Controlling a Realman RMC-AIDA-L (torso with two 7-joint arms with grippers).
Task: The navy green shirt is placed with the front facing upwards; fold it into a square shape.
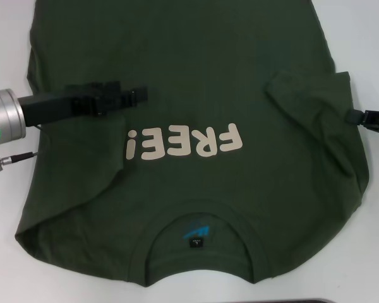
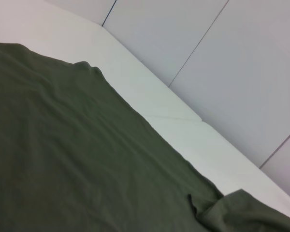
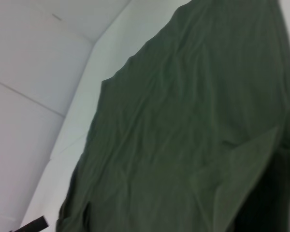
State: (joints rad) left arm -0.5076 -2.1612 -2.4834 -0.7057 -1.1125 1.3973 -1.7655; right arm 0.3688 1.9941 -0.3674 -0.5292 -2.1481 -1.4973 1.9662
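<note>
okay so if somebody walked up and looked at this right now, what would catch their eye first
Most likely the cream FREE! lettering across the middle of the navy green shirt, which covers most of the white table. Next, the left gripper reaching over the shirt's chest, and the sleeve already folded inward beside the right gripper.

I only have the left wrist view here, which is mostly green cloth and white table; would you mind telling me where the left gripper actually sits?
Observer: The left gripper reaches over the navy green shirt, just beyond the "FREE!" lettering from the robot.
Operator: Thank you. Which way is the shirt lying?
Observer: Front up, collar towards the robot, so the lettering reads upside down in the head view.
Operator: And the right arm?
Observer: The right gripper is at the shirt's right edge, beside a sleeve already folded inward onto the body.
</note>
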